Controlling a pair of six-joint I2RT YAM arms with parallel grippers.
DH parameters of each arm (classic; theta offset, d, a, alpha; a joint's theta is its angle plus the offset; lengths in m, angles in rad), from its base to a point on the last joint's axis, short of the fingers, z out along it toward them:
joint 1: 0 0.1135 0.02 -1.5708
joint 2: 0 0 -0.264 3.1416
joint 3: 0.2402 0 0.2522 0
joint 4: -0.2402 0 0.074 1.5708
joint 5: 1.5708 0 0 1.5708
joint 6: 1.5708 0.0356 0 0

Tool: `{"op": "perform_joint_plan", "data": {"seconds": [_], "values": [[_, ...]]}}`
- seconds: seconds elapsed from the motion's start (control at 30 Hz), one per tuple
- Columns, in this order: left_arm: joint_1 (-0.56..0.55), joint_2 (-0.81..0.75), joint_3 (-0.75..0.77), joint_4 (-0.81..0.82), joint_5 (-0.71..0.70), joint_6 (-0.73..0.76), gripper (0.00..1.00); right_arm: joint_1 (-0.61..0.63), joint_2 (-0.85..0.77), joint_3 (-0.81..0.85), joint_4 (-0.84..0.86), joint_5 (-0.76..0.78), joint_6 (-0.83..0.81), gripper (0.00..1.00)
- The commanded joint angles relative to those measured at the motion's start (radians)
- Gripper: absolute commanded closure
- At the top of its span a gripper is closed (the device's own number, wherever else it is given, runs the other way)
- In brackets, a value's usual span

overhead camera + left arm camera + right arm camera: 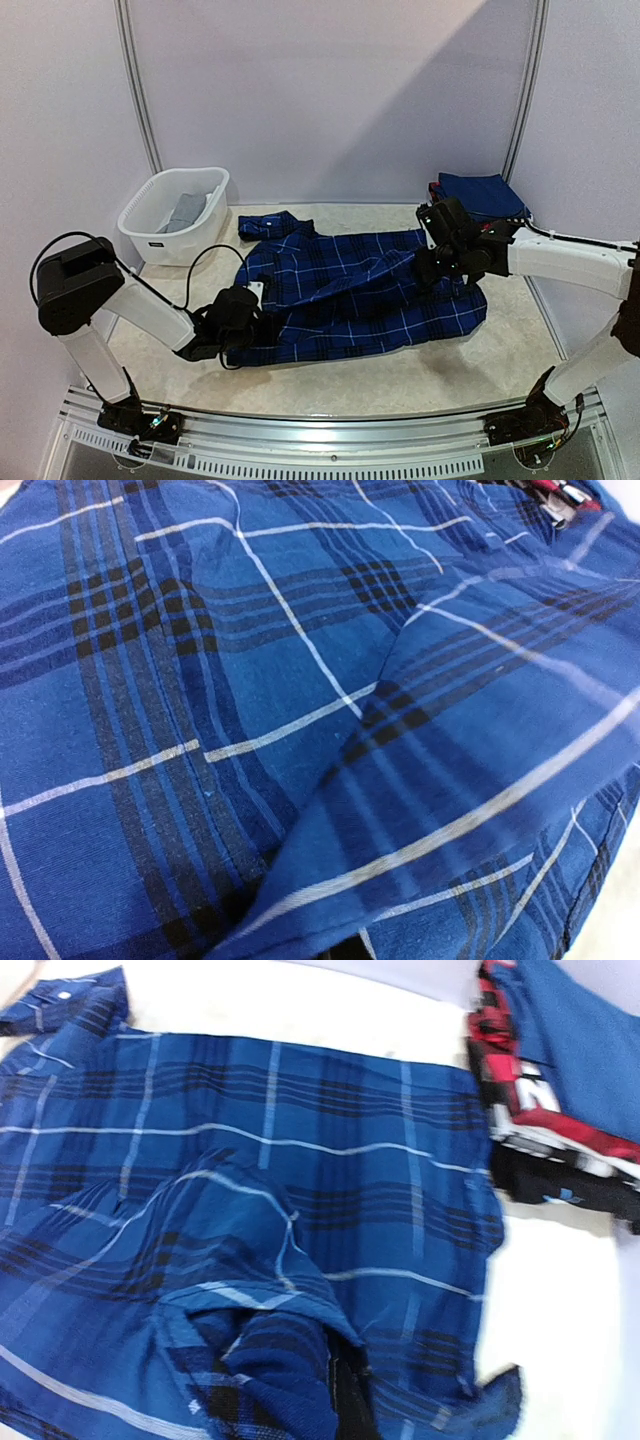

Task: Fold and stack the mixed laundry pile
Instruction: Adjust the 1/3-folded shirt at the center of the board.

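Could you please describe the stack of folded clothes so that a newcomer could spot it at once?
Go to the table's far right corner, beyond the plaid shirt spread mid-table; the stack sits there. Unlike that shirt and the grey garment in the white basket, it is neatly folded, plain dark blue on top over red, black and white layers.

No legible text. Dark label (pixel 152 240) on the basket (pixel 175 250): too small to read. White print on the red garment (pixel 545 1125): blurred.
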Motion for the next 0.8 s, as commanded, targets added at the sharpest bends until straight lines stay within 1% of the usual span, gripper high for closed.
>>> {"op": "perform_joint_plan", "data": {"seconds": [0.0, 0.17, 0.33, 0.4, 0.47, 0.5, 0.53, 0.57, 0.67, 0.7, 0.77], "values": [[0.017, -0.002, -0.026, 0.047, -0.016, -0.011, 1.0, 0.021, -0.035, -0.022, -0.15, 0.163, -0.001, 1.0], [0.017, -0.018, -0.038, 0.054, -0.008, -0.014, 1.0, 0.053, -0.037, -0.091, -0.176, 0.224, 0.063, 1.0], [0.012, -0.039, -0.045, 0.061, 0.021, -0.023, 1.0, 0.095, 0.008, -0.095, -0.265, 0.309, 0.134, 1.0], [0.004, -0.069, -0.056, 0.054, 0.016, -0.021, 0.98, 0.103, 0.023, -0.107, -0.288, 0.302, 0.185, 1.0], [-0.006, -0.108, -0.068, 0.041, -0.002, -0.017, 0.94, 0.106, 0.025, -0.132, -0.278, 0.261, 0.216, 0.96], [-0.011, -0.137, -0.072, 0.033, -0.012, -0.012, 0.92, 0.108, 0.018, -0.15, -0.254, 0.211, 0.225, 0.9], [-0.018, -0.159, -0.074, 0.021, -0.022, -0.006, 0.9, 0.109, 0.01, -0.167, -0.234, 0.168, 0.227, 0.79], [-0.024, -0.184, -0.074, 0.005, -0.034, 0.002, 0.89, 0.107, -0.013, -0.187, -0.213, 0.12, 0.227, 0.63], [-0.05, -0.261, -0.068, -0.065, -0.088, 0.035, 0.83, 0.108, -0.102, -0.248, -0.128, -0.087, 0.205, 0.28], [-0.057, -0.293, -0.066, -0.088, -0.109, 0.047, 0.81, 0.107, -0.132, -0.27, -0.097, -0.164, 0.193, 0.21], [-0.07, -0.353, -0.067, -0.119, -0.149, 0.068, 0.77, 0.109, -0.221, -0.323, -0.03, -0.316, 0.178, 0.11]]}}
